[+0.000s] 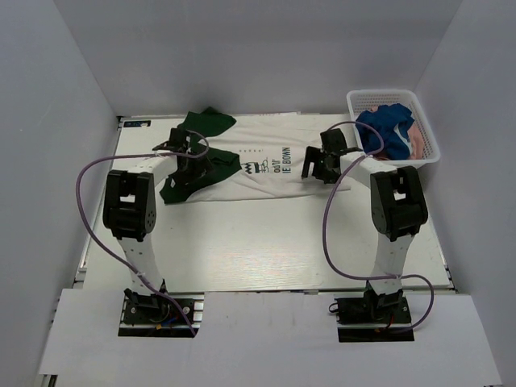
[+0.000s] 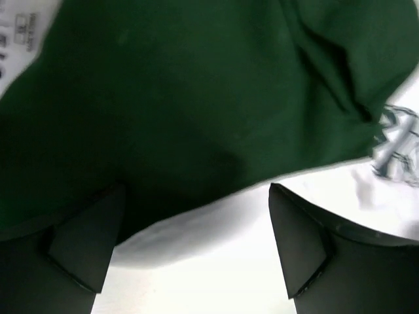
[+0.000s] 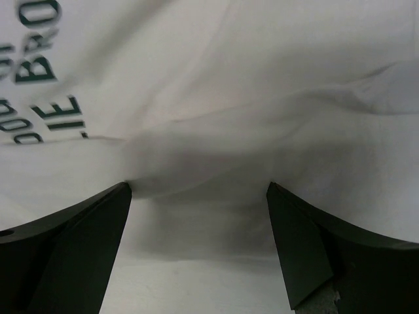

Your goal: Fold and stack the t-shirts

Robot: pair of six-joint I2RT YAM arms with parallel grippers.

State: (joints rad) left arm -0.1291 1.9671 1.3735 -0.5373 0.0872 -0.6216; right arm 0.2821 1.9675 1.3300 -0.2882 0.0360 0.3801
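cream cloth t-shirt with dark green sleeves (image 1: 274, 184) laid out | left gripper (image 2: 196, 196) jaws apart over green sleeve (image 2: 196, 98) | right gripper (image 3: 200, 190) jaws apart over cream body

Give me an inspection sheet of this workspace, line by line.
Surface: white table.
Job's things: cream t-shirt spread out across the far side; blue t-shirt and pink t-shirt bundled in the white mesh basket at the far right corner.
Clutter: nothing seen.
Grippers: left gripper open over a green sleeve; right gripper open over the cream cloth; neither holds anything.
Cables: left purple cable loops out beside the left arm; right purple cable arcs from wrist to base.
Surroundings: plain white walls on three sides.
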